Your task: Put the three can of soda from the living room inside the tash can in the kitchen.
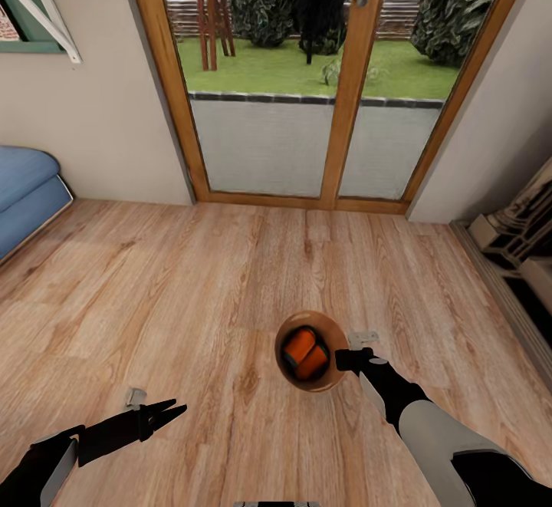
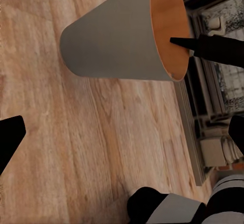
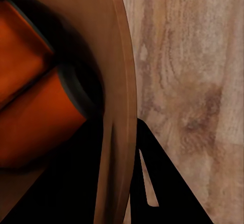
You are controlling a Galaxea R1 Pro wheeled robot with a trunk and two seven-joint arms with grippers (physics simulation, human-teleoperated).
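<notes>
Over plank floor, right gripper (image 1: pixel 346 359) clamps tash can (image 1: pixel 331 380) rim

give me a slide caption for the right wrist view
Right gripper clamped over the rim of the trash can, two orange soda cans lying inside, above brown plank floor.

I counted two orange soda cans (image 1: pixel 305 353), lying side by side inside one trash can (image 1: pixel 290 370). That bucket was the only one I saw. I had two sets of fingers: my left fingers (image 1: pixel 175 409) and my right fingers (image 1: pixel 343 359). Ahead stood two wood-framed glass doors (image 1: pixel 264 85), and one blue sofa (image 1: pixel 27 189) sat off to my left.
</notes>
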